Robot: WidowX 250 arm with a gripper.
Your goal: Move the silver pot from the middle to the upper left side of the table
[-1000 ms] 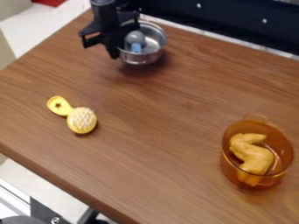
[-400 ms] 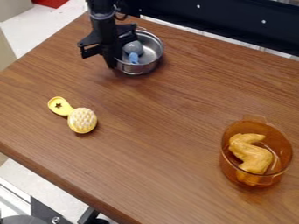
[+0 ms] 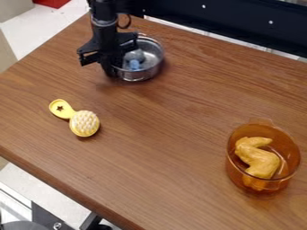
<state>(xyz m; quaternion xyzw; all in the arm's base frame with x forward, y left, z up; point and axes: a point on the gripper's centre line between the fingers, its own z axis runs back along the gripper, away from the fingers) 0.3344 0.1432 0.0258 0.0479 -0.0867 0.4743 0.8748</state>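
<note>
One silver pot is held at its rim by the closed pincer, placing seemingly being underway, with settling beneath it, then release, called for.

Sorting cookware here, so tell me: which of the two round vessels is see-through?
The amber bowl at the right, holding the toy chicken wing; its wall is translucent, whereas the silver pot has opaque, shiny walls.
</note>
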